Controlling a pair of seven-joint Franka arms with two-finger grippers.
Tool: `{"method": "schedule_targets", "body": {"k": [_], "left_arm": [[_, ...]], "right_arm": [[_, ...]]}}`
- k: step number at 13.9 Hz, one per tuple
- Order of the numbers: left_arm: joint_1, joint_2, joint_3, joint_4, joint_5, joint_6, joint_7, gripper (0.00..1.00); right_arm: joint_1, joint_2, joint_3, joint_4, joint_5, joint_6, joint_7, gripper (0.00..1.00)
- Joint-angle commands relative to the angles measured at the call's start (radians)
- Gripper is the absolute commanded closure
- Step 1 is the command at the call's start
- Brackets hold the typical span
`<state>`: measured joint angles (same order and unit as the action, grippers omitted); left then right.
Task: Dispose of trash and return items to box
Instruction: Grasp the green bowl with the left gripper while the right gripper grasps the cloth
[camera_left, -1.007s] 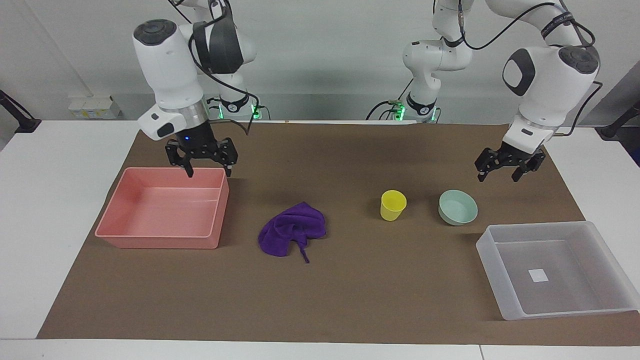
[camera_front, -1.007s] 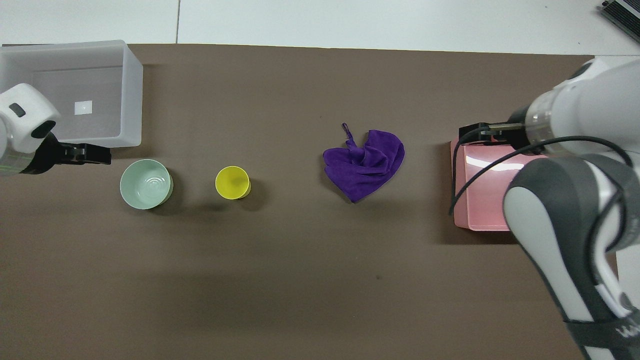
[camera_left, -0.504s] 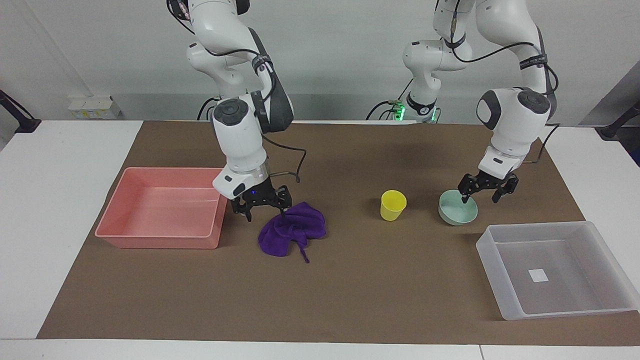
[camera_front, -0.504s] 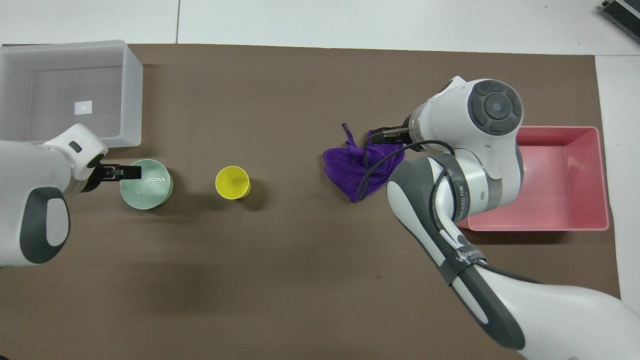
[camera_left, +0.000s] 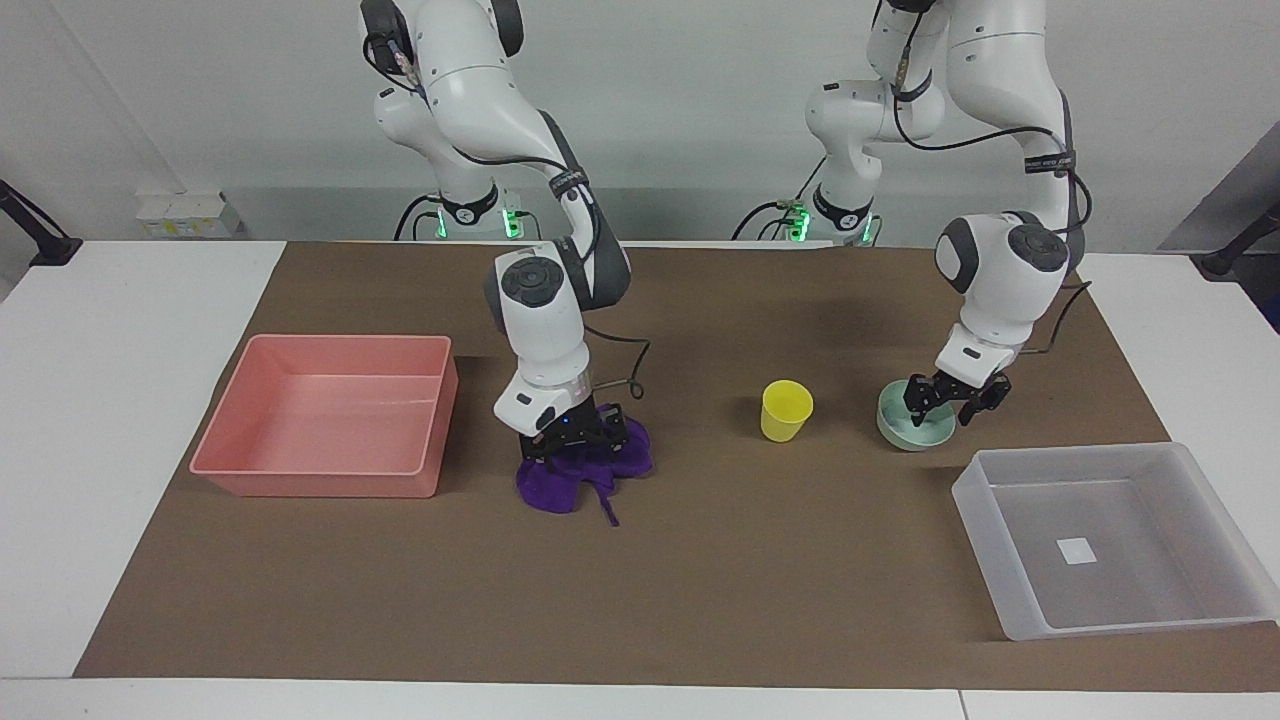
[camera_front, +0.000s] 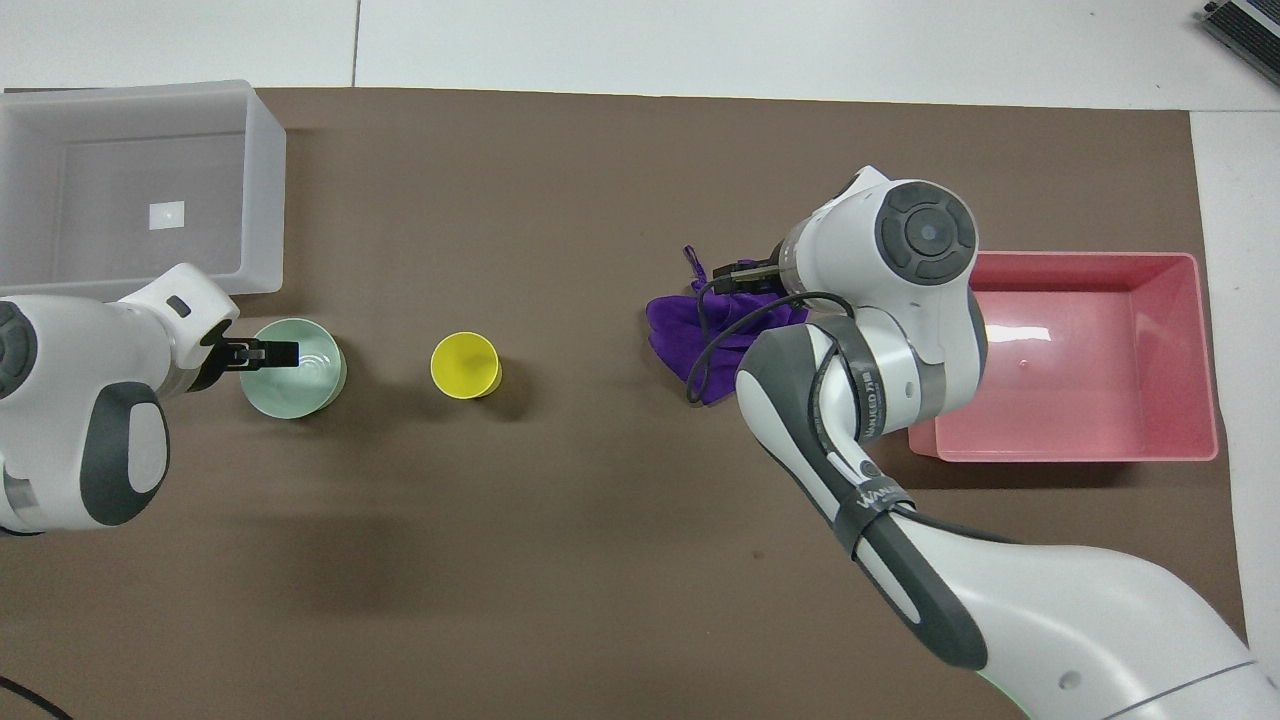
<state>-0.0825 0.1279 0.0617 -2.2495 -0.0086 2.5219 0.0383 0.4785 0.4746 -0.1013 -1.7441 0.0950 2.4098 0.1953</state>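
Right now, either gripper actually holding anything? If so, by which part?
No, not yet. The right gripper is down on the top of the purple cloth; the left gripper straddles the mint-green bowl at its rim. Neither thing is lifted.

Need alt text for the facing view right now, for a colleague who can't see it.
The right gripper is down on the purple cloth beside the pink tray, while the left gripper straddles the green bowl's rim. The yellow cup and clear tub are untouched.

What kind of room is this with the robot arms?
Probably a robot lab. Two white arms are bolted at a table under a brown mat, with a pink tray and a clear box set out for practice.
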Motion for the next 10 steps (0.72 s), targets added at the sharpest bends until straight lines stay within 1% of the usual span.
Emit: {"method": "schedule_targets", "body": {"k": [1, 3, 5, 6, 7, 8, 10], "left_arm": [[0.014, -0.01, -0.008, -0.006, 0.007, 0.014, 0.009, 1.0], [0.015, -0.033, -0.008, -0.002, 0.007, 0.0, 0.008, 1.0], [0.015, -0.083, -0.008, 0.007, 0.007, -0.064, 0.009, 1.0], [0.015, -0.105, -0.008, 0.028, 0.007, -0.116, 0.009, 1.0], [0.015, -0.12, -0.008, 0.065, 0.007, -0.179, 0.009, 1.0], [0.017, -0.126, -0.006, 0.111, 0.009, -0.242, 0.009, 1.0], [0.035, -0.111, -0.008, 0.209, 0.009, -0.316, 0.012, 1.0]], "right_arm": [[-0.006, -0.011, 0.005, -0.046, 0.022, 0.032, 0.007, 0.0], [-0.001, -0.016, 0.005, -0.086, 0.022, 0.051, 0.009, 0.0], [0.012, -0.025, 0.006, -0.123, 0.022, 0.087, 0.0, 0.0], [0.018, -0.025, 0.005, -0.127, 0.02, 0.089, -0.001, 0.42], [0.023, -0.025, 0.006, -0.124, 0.02, 0.078, 0.006, 0.97], [0.025, -0.027, 0.006, -0.123, 0.02, 0.072, 0.022, 1.0], [0.026, -0.027, 0.006, -0.123, 0.018, 0.069, 0.045, 1.0]]}}
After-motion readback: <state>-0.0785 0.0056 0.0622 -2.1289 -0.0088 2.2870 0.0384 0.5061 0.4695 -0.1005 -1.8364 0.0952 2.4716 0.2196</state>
